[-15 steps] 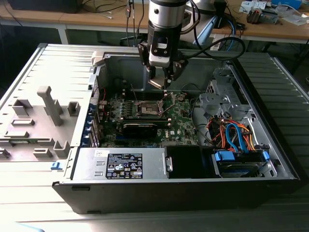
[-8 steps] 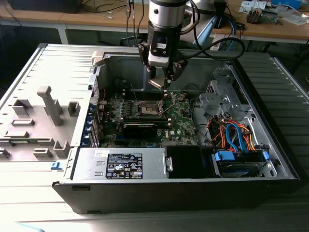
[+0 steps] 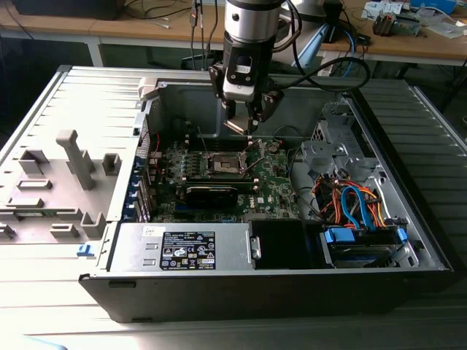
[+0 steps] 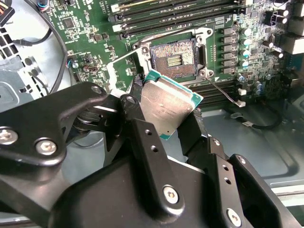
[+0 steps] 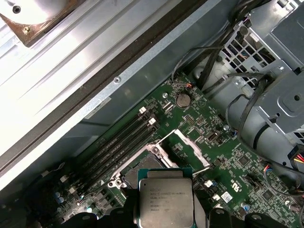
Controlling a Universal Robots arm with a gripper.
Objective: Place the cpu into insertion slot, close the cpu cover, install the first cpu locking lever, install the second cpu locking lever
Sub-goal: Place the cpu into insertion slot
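My gripper (image 3: 244, 122) hangs inside the open computer case, shut on the cpu (image 3: 235, 126). The cpu (image 4: 168, 107) is a flat square chip with a silver top and a green edge, pinched at two opposite sides between black fingers (image 4: 142, 123); the first wrist view has it (image 5: 165, 199) level. It is held a little above and to one side of the insertion slot (image 4: 173, 59), a dark square socket with a silver rim on the green board (image 3: 277, 182). The slot (image 3: 226, 164) stands bare. The cpu cover (image 5: 191, 148) is raised open beside it, with thin wire levers (image 4: 223, 90) swung out.
Memory slots (image 4: 166, 12) run along one side of the socket. A long black block (image 3: 211, 193) lies just in front of it. A power supply (image 3: 190, 248) fills the case front; a drive cage with coloured cables (image 3: 357, 208) sits on the exterior view's right. Grey fixture (image 3: 73, 168) outside.
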